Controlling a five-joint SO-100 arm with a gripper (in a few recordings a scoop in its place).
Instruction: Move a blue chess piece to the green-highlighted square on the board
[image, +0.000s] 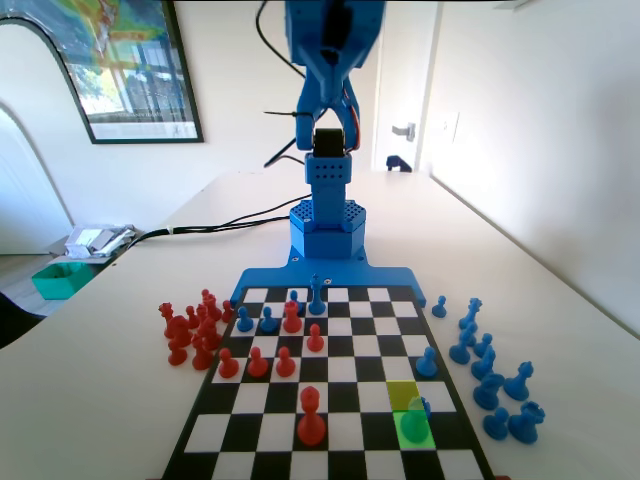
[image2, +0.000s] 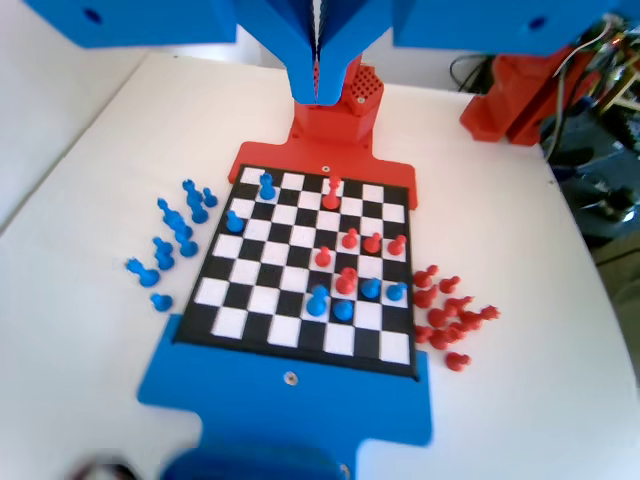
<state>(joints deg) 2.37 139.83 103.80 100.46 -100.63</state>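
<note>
The board (image: 345, 345) lies between the camera and the blue arm (image: 330, 180), which is lifted high over its far end. A greenish-tinted blue chess piece (image: 415, 413), a small pawn, stands on the green-highlighted square (image: 413, 432) near the front right, with a paler yellow-green square (image: 402, 394) just behind it. In the wrist view the same pawn (image2: 267, 185) is at the board's (image2: 255, 325) far left. My gripper (image2: 318, 95) hangs well above the board, jaws shut together with nothing between them.
Several captured blue pieces (image: 490, 370) stand off the board's right side and a cluster of red pieces (image: 190, 330) off its left. Red pawns (image: 311, 415) and blue pieces (image: 316, 295) are spread over the board. A green bin (image: 60, 278) sits at the far left.
</note>
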